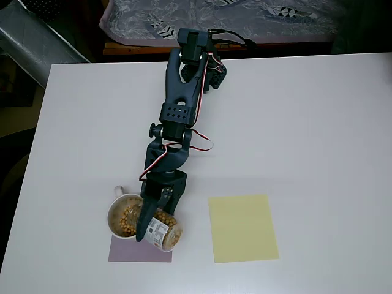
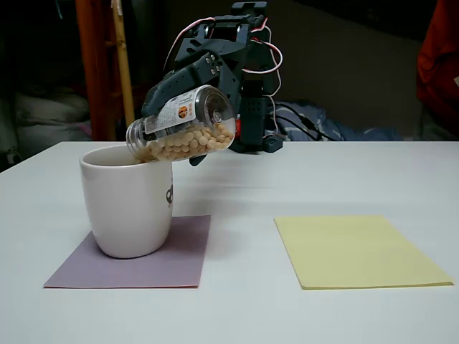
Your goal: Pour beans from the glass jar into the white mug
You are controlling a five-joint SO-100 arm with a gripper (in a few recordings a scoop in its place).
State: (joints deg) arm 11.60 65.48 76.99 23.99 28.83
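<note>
1. Gripper (image 1: 149, 228) covers part of the glass jar (image 1: 164, 231) in the overhead view; jaw contact on the glass hidden.
2. White mug (image 2: 129, 208) wall hides the beans below the gripper in the fixed view.
3. Jar label print too small to read.

A broad white table (image 1: 318, 135) fills most of the overhead view, evenly lit and matte. Beyond its far edge lies a patterned grey-and-white cloth (image 1: 245, 18) on a dark wooden surface; a crinkled silver sheet (image 1: 30, 37) sits at the upper left. In the fixed view the room behind is dim — a reddish wooden post (image 2: 97, 64), something red (image 2: 439, 64) at the right edge.
</note>
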